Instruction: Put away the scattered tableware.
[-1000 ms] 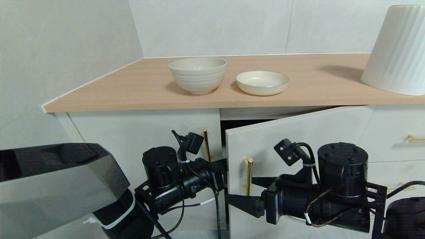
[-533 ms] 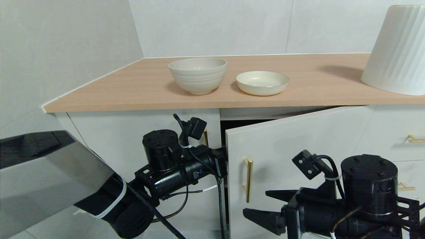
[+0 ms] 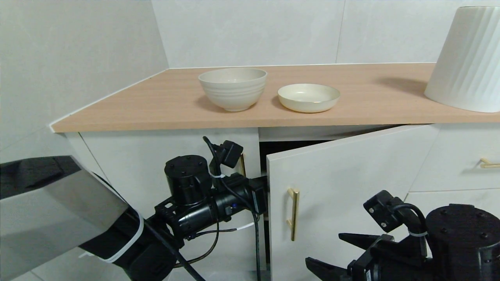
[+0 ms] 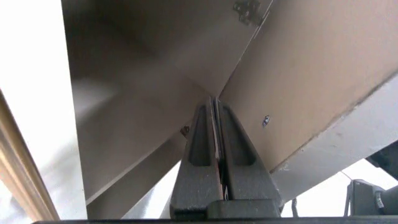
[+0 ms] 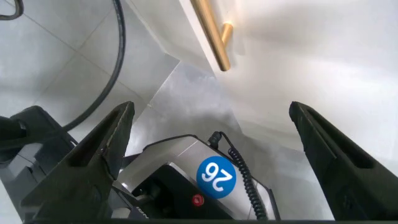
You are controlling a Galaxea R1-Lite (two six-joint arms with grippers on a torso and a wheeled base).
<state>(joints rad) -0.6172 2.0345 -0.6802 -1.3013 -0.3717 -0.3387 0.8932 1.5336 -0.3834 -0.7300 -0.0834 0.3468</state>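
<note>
A deep cream bowl (image 3: 233, 88) and a shallow cream dish (image 3: 308, 96) stand side by side on the wooden countertop (image 3: 156, 105). Below them a white cabinet door (image 3: 351, 183) with a gold handle (image 3: 293, 212) stands partly open. My left gripper (image 3: 264, 191) is at the dark gap beside the door's edge. In the left wrist view this left gripper (image 4: 215, 109) is shut with nothing in it, pointing into the cabinet along the door's inner face. My right gripper (image 3: 326, 251) is open, low and to the right of the handle (image 5: 211, 31), apart from it.
A large white ribbed lampshade (image 3: 466, 58) stands on the right end of the countertop. Another gold handle (image 3: 490, 163) sits on the drawer front at far right. Tiled walls close off the back and the left.
My right gripper has let go of the door handle and drawn back, down and to the right. My left arm has shifted slightly at the door gap.
</note>
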